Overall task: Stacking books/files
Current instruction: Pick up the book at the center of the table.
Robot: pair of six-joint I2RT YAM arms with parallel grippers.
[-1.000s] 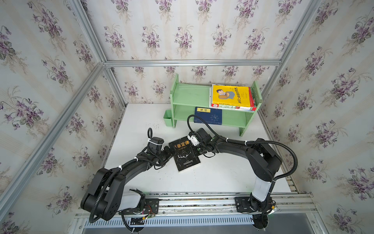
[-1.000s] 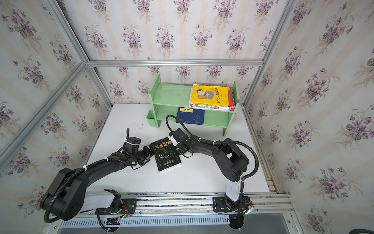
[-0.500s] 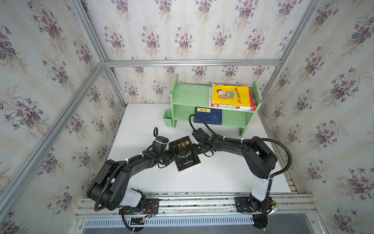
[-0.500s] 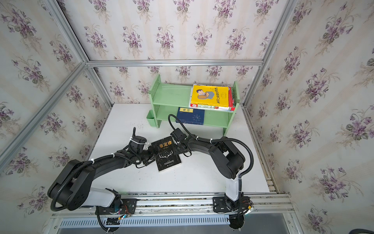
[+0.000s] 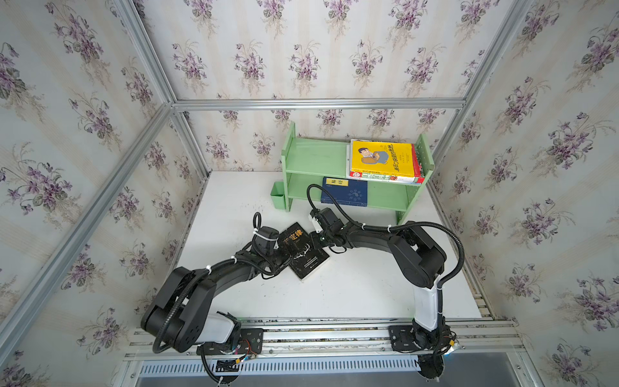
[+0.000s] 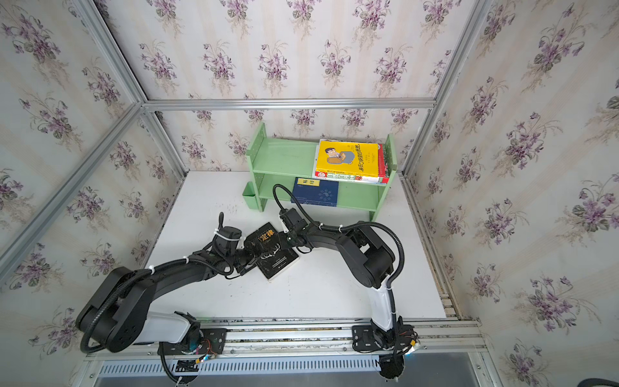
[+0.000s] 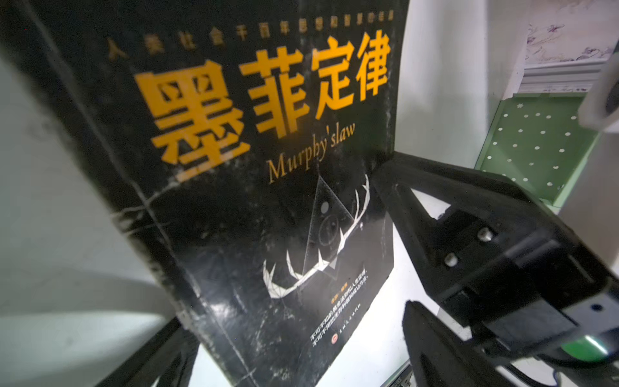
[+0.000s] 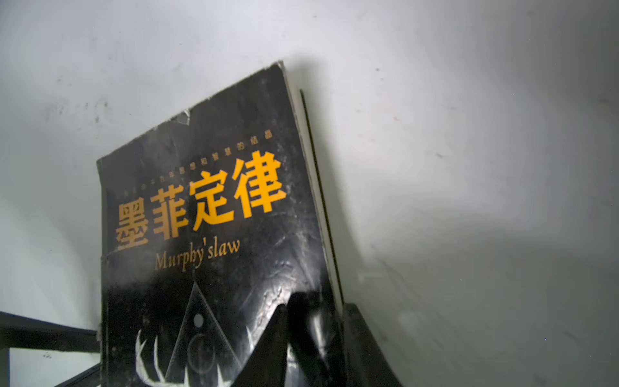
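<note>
Overhead view of my 2-arm rig on a white table (image 5: 351,291). A green shelf (image 5: 311,157) with 2 tiers stands at the back and is my reference point.

In front of the shelf and just beyond its left end is my left gripper (image 5: 284,260), jaws spread wide and released. In the left wrist view, the near end of the black book (image 5: 304,251) lies between its fingers (image 7: 432,345). I cannot tell whether they touch it.

The black book has an orange title and white antlers. It rests on the table in front of the shelf's left half, turned at an angle to the shelf's front.

My right gripper (image 5: 316,238) is at the book's edge nearer the shelf. It is slightly open at the page edge, 1 finger over the cover and 1 beside the book.

On the shelf's lower tier, near the middle, lies a navy book (image 5: 345,197) with a yellow label.

At the right end of the upper tier, a yellow book (image 5: 382,157) with a cartoon man lies flat on a red and green book (image 5: 385,176)
</note>
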